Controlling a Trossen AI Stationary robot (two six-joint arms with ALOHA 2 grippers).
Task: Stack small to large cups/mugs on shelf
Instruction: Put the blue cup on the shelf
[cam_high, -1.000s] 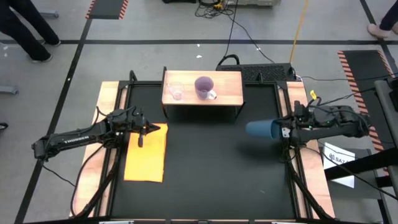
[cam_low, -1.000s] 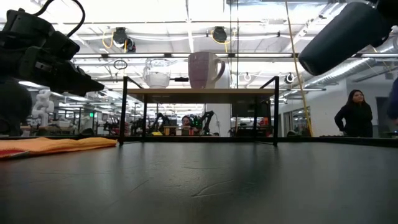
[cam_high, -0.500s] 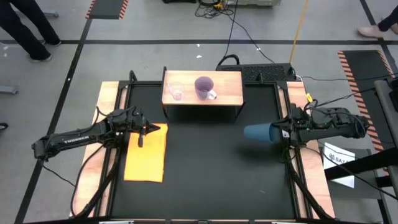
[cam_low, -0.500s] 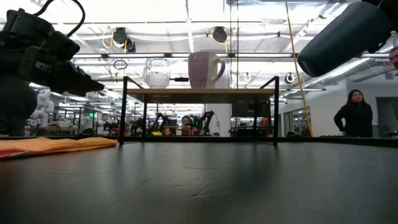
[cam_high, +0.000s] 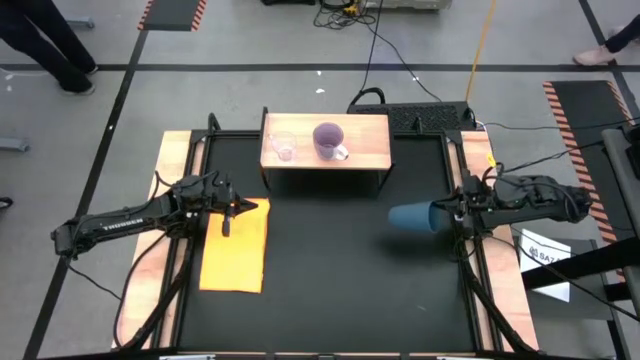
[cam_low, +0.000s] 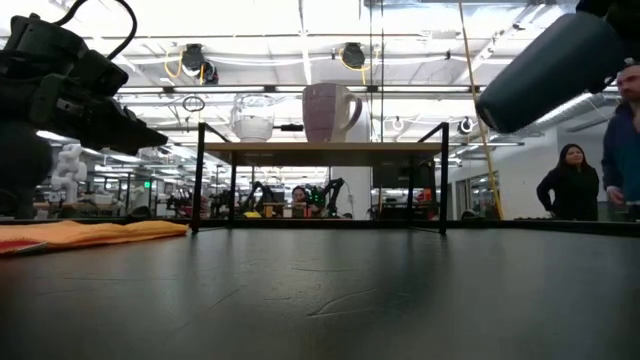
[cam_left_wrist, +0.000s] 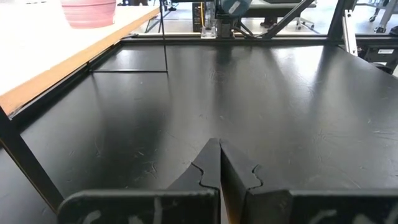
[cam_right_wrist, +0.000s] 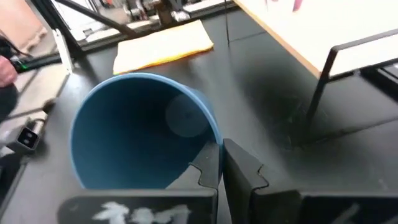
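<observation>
Above the black bench (cam_high: 330, 270), the right gripper (cam_high: 452, 213) clamps the blue cup's (cam_high: 410, 217) rim; the left gripper (cam_high: 232, 209) hangs closed, empty.

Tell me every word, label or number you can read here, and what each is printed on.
"THUNDER"? White lettering along the dark left robot arm, too small to be sure.
White printed card beside the right robot arm: dark marks, too blurred to read.
Nothing readable on the cups, wooden shelf or yellow-orange mat.

Left gripper (cam_high: 229, 214) clamped shut, low; right gripper (cam_high: 447, 214) closed, raised, pointing inward.
</observation>
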